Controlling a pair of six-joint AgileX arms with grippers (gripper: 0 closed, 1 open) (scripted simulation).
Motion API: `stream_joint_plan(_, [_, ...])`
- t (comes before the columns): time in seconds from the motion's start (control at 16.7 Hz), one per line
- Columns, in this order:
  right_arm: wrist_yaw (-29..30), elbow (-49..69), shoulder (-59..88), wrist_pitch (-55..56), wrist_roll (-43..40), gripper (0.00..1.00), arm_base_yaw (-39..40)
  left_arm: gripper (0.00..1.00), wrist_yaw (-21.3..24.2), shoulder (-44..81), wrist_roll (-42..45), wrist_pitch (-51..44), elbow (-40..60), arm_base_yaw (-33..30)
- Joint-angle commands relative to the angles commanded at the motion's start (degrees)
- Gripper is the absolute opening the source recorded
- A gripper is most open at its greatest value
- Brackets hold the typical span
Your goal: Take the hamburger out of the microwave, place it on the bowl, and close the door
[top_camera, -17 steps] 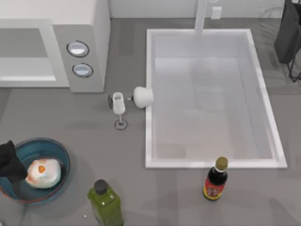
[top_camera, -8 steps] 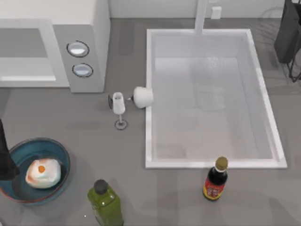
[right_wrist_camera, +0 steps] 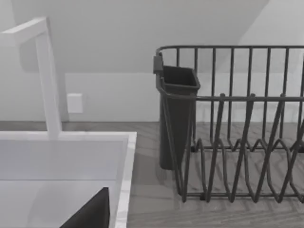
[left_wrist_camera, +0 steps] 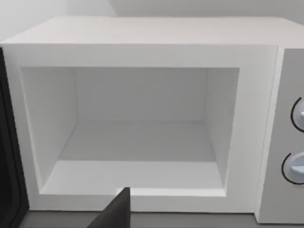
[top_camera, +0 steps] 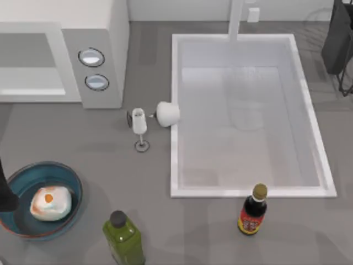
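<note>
The hamburger (top_camera: 51, 202) sits inside the bowl (top_camera: 71, 182) at the table's front left, same spot as 1 s ago. What changed: the left gripper (top_camera: 4, 190), which was at the bowl's left rim right beside the hamburger 1 s back, has pulled off toward the table's left edge & is now just a dark sliver there, apart from the food; can't tell how its fingers stand. The microwave (top_camera: 99, 49) is at the back left w/ two round dials; in the left wrist view its cavity (left_wrist_camera: 137, 137) is bare & open, w/ the door (left_wrist_camera: 8, 156) seen as a dark edge swung to one side, not closed. Right arm stays parked at the back right near the dish rack (right_wrist_camera: 237, 133); a dark fingertip (right_wrist_camera: 90, 213) shows over the sink (top_camera: 248, 116), finger state can't tell. Green bottle (top_camera: 122, 238), soy sauce bottle (top_camera: 252, 211), wine glass (top_camera: 139, 126) & white cup (top_camera: 167, 114) unmoved.
</note>
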Motion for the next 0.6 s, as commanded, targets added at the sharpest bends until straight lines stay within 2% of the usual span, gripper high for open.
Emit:
stream_joint_plan(0.54, [0.0,0.0,0.0,0.0,0.0,1.0,0.0,0.02,0.0,0.0,0.0,0.0,0.0,0.0])
stream_joint_plan(0.6, [0.0,0.0,0.0,0.0,0.0,1.0,0.0,0.0,0.0,0.0,0.0,0.0,0.0,0.0])
